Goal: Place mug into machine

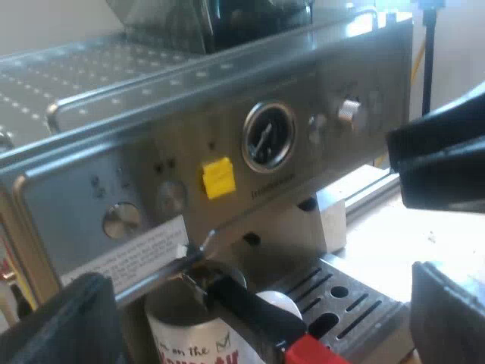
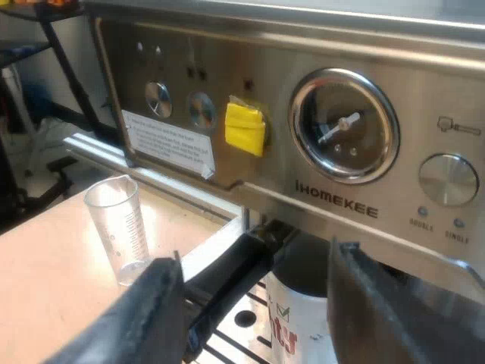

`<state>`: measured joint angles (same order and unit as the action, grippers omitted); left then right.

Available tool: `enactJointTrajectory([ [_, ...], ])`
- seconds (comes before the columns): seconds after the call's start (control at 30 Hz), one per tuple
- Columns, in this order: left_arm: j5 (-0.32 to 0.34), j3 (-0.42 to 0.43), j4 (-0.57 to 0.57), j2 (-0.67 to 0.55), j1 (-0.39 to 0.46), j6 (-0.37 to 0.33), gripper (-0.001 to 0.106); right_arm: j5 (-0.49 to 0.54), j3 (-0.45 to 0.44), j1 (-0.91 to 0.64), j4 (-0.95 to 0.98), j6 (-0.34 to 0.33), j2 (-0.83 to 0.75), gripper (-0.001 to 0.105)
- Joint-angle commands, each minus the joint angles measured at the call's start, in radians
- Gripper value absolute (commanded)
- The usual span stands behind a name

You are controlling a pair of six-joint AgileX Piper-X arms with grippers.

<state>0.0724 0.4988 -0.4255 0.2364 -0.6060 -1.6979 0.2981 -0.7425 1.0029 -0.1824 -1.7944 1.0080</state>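
The mug [image 2: 299, 326] stands on the drip tray [image 1: 356, 303] beneath the holder's handle [image 1: 254, 303]; left tool [image 1: 258, 322] and right tool [image 2: 254, 303] both gape, released, grasping nothing; best withdrawn straight back, clipping neither mug nor handle.

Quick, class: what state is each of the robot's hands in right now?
Left hand: open, holding nothing.
Right hand: open, close to the mug under the machine, not gripping it.

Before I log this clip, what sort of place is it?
Likely a workbench coffee station: a steel espresso machine, a measuring glass on the pale tabletop beside it, and a mug at its front.
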Motion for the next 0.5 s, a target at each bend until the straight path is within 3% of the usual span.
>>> enactJointTrajectory([
  [0.03,-0.016,0.022,-0.019,-0.003,-0.004,-0.002,0.079,0.02,-0.01,0.018,-0.033,-0.017,0.006,0.043],
  [0.2,-0.016,0.038,-0.029,-0.003,-0.004,-0.002,0.079,0.031,-0.032,0.027,-0.089,0.005,0.062,0.016],
  [0.37,-0.016,0.038,-0.029,-0.003,-0.004,-0.002,0.079,0.031,-0.096,0.027,-0.11,0.011,0.145,0.003],
  [0.5,-0.016,0.038,-0.029,-0.003,-0.004,-0.002,0.079,0.036,-0.146,0.027,-0.113,0.018,0.208,0.0],
])
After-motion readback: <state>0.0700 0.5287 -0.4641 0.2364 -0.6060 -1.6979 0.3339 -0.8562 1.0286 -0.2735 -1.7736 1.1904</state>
